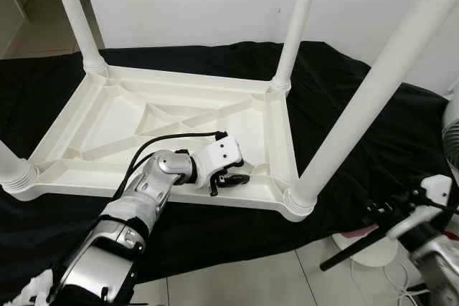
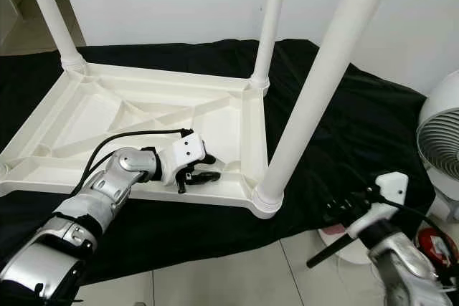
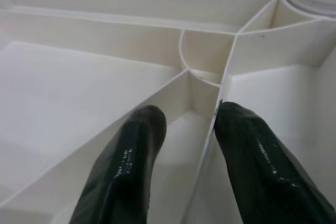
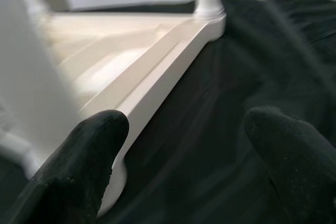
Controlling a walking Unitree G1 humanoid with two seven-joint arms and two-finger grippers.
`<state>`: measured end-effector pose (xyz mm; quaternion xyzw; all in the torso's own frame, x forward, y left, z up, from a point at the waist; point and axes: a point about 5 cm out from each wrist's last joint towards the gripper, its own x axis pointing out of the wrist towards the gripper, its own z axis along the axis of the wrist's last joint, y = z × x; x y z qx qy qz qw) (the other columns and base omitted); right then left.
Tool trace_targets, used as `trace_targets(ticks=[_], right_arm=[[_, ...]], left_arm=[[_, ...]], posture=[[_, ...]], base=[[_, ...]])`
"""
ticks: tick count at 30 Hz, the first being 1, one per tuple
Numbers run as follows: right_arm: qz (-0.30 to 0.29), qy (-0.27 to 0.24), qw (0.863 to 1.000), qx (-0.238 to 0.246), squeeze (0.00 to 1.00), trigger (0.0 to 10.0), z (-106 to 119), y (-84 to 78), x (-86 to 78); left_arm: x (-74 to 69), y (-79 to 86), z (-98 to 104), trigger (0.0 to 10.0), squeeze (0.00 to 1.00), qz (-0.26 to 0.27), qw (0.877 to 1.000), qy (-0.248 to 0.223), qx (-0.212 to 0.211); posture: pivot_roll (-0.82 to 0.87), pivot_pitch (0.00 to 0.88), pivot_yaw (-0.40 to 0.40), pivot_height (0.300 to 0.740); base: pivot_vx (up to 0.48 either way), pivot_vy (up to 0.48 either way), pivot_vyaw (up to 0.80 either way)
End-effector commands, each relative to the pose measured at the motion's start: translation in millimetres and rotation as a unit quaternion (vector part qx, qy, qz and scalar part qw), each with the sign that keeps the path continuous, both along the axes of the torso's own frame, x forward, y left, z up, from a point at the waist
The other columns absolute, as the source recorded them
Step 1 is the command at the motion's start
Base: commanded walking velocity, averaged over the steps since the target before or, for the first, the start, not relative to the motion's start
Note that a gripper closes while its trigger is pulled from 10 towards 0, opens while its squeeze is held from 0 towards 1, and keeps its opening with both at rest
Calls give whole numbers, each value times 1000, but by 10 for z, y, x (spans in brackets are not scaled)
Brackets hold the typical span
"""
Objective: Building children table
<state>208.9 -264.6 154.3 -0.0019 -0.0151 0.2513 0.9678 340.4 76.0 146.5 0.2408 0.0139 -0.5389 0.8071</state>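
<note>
A white plastic children's table (image 1: 283, 141) lies upside down on a black cloth, its ribbed underside facing up. Four white legs stand in its corners; the near right leg (image 1: 373, 91) rises tall beside me. My left gripper (image 1: 231, 180) reaches into the underside close to the front right corner. In the left wrist view it (image 3: 189, 116) is open, its fingers (image 3: 131, 171) straddling a thin rib (image 3: 207, 145) without clamping it. My right gripper (image 2: 326, 234) hovers open, low at the right, outside the table near that leg's base. Its wrist view looks along the table's right edge (image 4: 157, 72).
The black cloth (image 1: 358, 105) covers the raised work surface under and around the table. Pale tiles (image 1: 251, 277) show at the front. A white fan (image 2: 439, 150) stands at the far right, its base behind my right arm. A white wall rises just behind the table.
</note>
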Motion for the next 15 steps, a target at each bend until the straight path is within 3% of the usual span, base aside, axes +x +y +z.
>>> trace_targets(ticks=[1, 6, 12, 15], right_arm=[[64, 21, 998, -7, 0, 10000, -14, 112, -53], [147, 43, 988, -28, 0, 10000, -54, 324, -18], [155, 31, 987, -41, 0, 10000, -51, 383, 143], [150, 6, 988, -38, 0, 10000, 9, 459, 330]], left_arm=[[115, 206, 56, 10000, 0, 177, 980, -63, -69], [-32, 248, 34, 10000, 0, 123, 989, -64, -57], [-104, 302, 25, 10000, 0, 113, 991, -62, -47], [-263, 340, 45, 10000, 0, 82, 994, -44, -61]], posture=[[-49, 93, -34, 740], [-26, 89, -38, 740], [0, 79, -50, 740], [22, 70, -56, 740]], base=[[0, 0, 0], [0, 0, 0], [0, 0, 0], [0, 0, 0]])
